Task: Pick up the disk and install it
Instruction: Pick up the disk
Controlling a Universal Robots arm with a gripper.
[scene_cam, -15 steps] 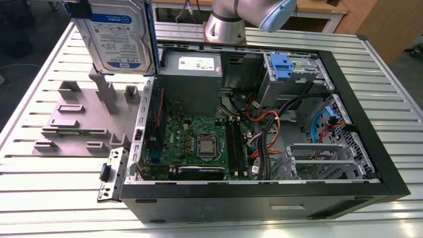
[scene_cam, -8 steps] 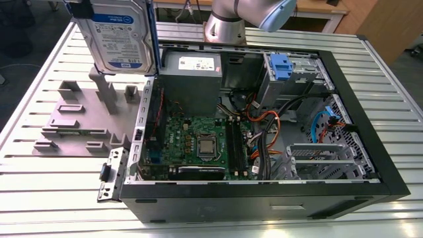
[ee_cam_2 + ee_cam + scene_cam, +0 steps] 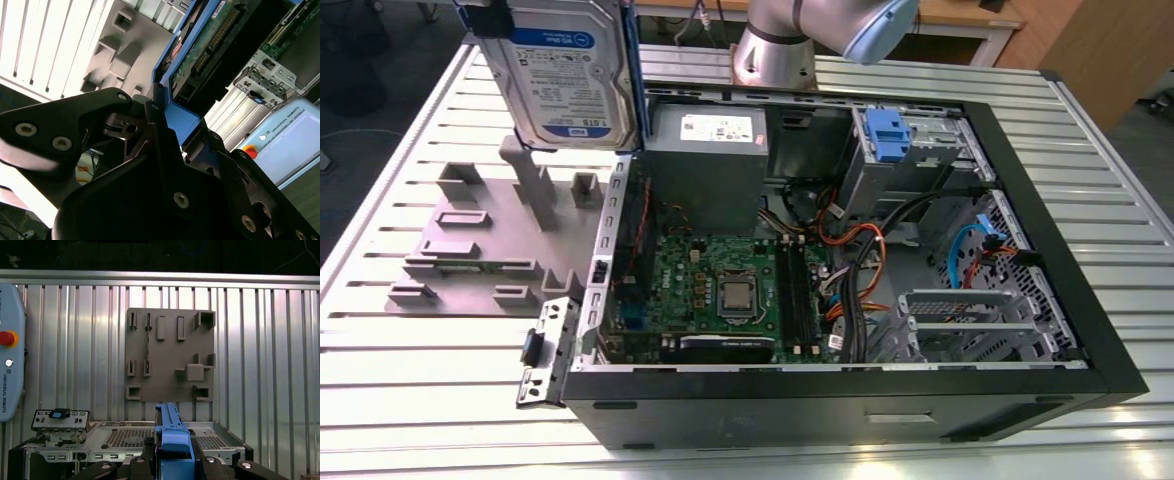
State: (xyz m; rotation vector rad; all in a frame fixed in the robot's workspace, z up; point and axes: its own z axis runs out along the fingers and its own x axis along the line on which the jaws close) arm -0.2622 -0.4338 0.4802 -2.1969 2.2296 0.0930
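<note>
The disk [image 3: 567, 80], a silver drive with a white-and-blue label and a blue bracket along its edge, hangs upright in the air above the grey fixture plate [image 3: 480, 240], at the exterior view's left of the open computer case [image 3: 854, 400]. My gripper [image 3: 175, 460] is shut on the disk's blue bracket [image 3: 172, 437], with a black finger [image 3: 207, 462] on either side. In the second wrist view the gripper [image 3: 172, 132] clamps the bracket, and the disk's green circuit-board underside [image 3: 205, 45] faces the camera.
Inside the case sit the grey power supply box [image 3: 707, 150], the motherboard [image 3: 720, 290] and a drive cage with a blue-tabbed drive [image 3: 887, 135]. The arm's base [image 3: 774, 50] stands behind the case. A pendant with a red button [image 3: 7, 370] lies on the slatted table [image 3: 400, 400].
</note>
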